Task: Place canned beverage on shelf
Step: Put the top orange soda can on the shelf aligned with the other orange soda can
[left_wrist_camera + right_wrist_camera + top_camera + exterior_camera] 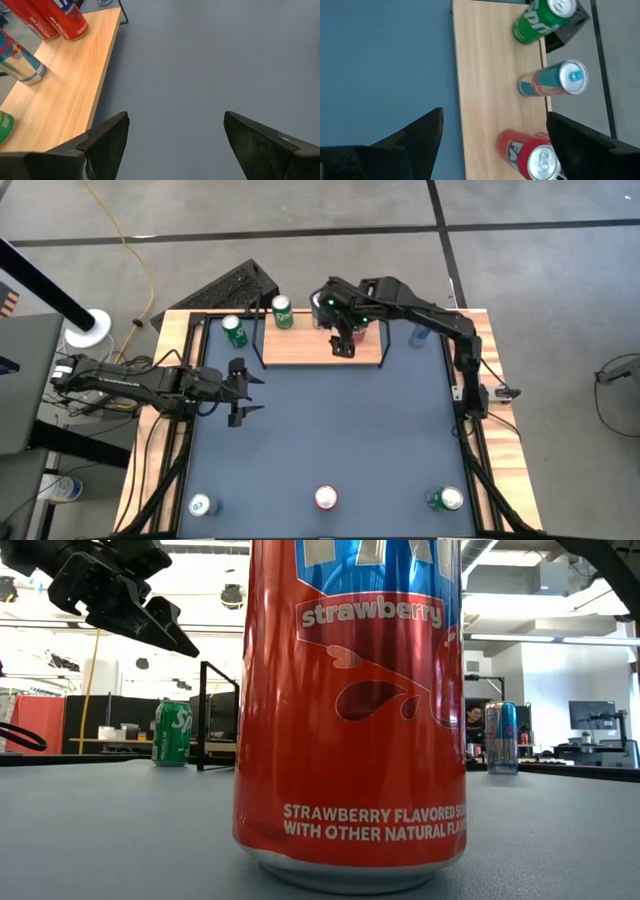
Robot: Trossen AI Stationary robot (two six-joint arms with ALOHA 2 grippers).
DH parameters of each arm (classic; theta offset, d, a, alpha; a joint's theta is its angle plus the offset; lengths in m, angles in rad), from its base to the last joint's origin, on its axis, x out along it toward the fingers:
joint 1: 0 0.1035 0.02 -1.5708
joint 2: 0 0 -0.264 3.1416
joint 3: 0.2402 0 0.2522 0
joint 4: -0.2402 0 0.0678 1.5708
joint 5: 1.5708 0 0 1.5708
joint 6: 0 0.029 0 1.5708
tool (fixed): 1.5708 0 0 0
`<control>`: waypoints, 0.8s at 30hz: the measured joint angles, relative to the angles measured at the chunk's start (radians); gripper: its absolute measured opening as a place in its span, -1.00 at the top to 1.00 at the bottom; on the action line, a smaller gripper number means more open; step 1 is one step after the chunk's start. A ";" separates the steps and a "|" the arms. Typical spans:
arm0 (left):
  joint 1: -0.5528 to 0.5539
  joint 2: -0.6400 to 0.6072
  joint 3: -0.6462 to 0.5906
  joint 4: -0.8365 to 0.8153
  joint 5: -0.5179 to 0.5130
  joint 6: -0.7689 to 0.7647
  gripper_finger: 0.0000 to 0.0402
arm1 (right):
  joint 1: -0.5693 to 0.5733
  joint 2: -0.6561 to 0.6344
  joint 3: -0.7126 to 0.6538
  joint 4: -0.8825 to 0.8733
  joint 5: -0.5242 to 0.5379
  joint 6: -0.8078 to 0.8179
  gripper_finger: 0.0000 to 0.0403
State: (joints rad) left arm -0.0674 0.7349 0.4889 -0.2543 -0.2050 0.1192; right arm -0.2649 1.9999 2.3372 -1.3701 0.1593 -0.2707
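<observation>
While our right gripper (344,346) hovered spread over the shelf (322,348), four cans stood on it.
Our left gripper (240,392), fingers apart, waited at nine o'clock; shelf at twelve.

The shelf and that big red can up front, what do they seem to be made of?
The shelf looks like pale wood with a matte finish and visible grain; its end frame looks like thin black metal. The red strawberry can seems aluminium: glossy printed wall, bare silvery bottom rim.
</observation>
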 joint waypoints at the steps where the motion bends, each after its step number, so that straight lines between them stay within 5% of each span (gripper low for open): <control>1: 0.000 0.000 0.000 0.000 0.000 0.000 -0.57 | -0.002 -0.001 -0.012 0.013 0.000 0.000 -0.68; 15: 0.000 0.000 0.000 -0.002 0.000 0.002 -0.57 | -0.061 -0.012 -0.241 0.147 -0.032 -0.083 -0.34; 24: 0.000 0.000 0.000 0.004 0.000 0.007 -0.57 | -0.151 -0.121 -0.432 0.348 -0.028 -0.075 0.30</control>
State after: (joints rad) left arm -0.0677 0.7349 0.4889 -0.2505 -0.2050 0.1264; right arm -0.4159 1.8785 1.9055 -1.0222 0.1318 -0.3458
